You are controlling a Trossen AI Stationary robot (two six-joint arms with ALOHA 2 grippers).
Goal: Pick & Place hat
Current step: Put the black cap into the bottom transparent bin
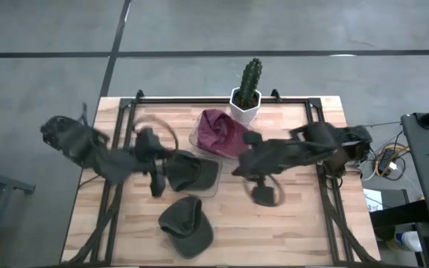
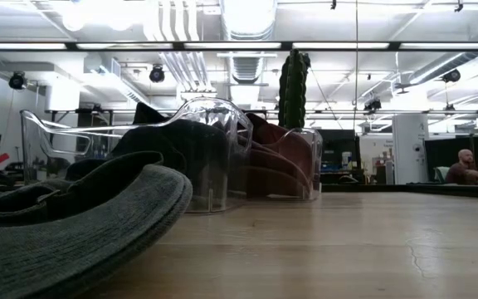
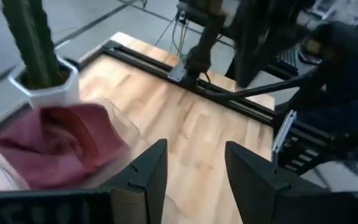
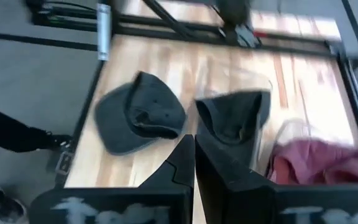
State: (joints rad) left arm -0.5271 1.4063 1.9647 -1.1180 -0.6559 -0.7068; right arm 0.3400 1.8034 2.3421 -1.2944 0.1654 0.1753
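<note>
The soft, limp dark-green cloth cap lies at the table's six o'clock, probably best pinched at its stiffer brim, while the right gripper, jaws fully closed and empty, hovers centrally and the left gripper gapes empty near nine o'clock.

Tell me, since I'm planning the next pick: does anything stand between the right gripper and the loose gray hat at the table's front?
Nothing visible does. The right gripper, shut and empty, hangs above bare table near the middle. The gray hat lies flat and uncovered ahead of it, apart from the clear stand holding the dark hat.
</note>
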